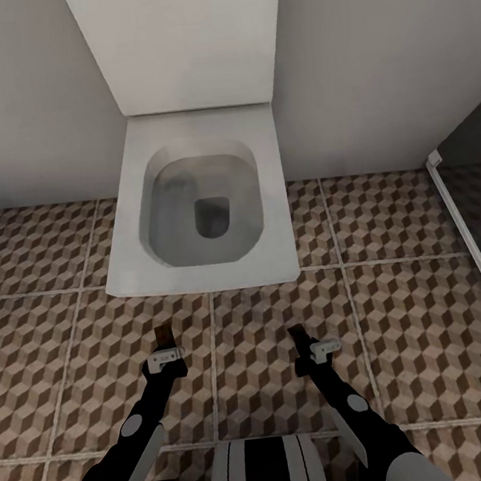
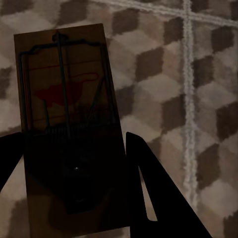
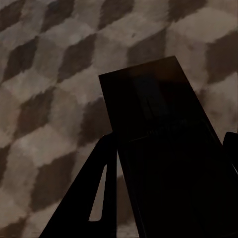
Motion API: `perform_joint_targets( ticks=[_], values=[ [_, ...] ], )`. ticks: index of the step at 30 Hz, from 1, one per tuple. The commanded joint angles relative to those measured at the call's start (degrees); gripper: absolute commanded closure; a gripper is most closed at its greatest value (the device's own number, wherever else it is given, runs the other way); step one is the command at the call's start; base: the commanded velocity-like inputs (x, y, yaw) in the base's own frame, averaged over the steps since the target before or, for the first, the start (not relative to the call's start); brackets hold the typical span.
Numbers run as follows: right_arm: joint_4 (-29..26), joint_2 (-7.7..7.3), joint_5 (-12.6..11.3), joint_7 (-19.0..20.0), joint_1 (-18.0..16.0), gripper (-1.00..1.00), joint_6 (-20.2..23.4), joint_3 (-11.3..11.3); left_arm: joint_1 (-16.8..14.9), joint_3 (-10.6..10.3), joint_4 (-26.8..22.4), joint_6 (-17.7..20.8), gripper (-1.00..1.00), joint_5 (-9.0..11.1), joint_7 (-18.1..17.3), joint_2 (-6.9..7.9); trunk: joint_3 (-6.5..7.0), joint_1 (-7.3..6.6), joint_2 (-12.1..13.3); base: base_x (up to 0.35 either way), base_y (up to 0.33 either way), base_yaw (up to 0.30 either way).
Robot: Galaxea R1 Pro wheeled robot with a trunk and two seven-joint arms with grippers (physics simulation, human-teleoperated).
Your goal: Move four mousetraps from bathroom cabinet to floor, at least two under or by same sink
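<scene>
Head view: bathroom floor (image 1: 412, 303) of cube-pattern tiles, pale grout, grey wall behind. White toilet (image 1: 198, 200) dead ahead, lid up, bowl open. Dark glass panel with a white frame (image 1: 463, 222) at the right edge. Both arms stretched forward and low, just short of the toilet base. Left gripper (image 1: 163, 345) with a small brown board sticking out past its tips; right gripper (image 1: 300, 338) likewise with a darker one. Both carried clear of the tiles, apparently for transport rather than release. No sink in sight, so probably still searching for the drop spot.

Left wrist view: mousetrap (image 2: 67, 109) clamped between the dark fingers (image 2: 148, 188), held by its near end so the far end with wire bar, spring and red mark stays free. Face toward the camera, tiles beyond. Grip closed on the board, firm-looking.

Right wrist view: second mousetrap (image 3: 158, 129) pinched the same way, in deep shadow, wire parts not discernible; possibly underside toward the camera, cannot tell. One finger (image 3: 94, 193) pressed against its edge. Closed on the trap. Tiles below, gap to them unclear.

Judgement: two traps in hand, none seen on the floor; a turn toward a sink likely needed before setting down.
</scene>
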Motion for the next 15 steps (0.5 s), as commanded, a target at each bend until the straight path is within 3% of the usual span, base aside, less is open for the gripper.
perform_joint_targets(
  ticks=[1,15],
  values=[
    [0.3,-0.01,-0.2,0.3,0.0,1.00,-0.2,0.0,0.0,-0.4,0.0,-0.3,1.00,0.3,0.6,0.09,-0.02,-0.01,0.0,0.000,0.000,0.000],
    [2.0,-0.58,-0.2,0.2,0.0,1.00,-0.2,-0.2,0.0,-0.4,0.0,-0.3,1.00,0.3,0.6,0.04,-0.02,-0.01,0.0,0.000,0.000,0.000]
  ],
)
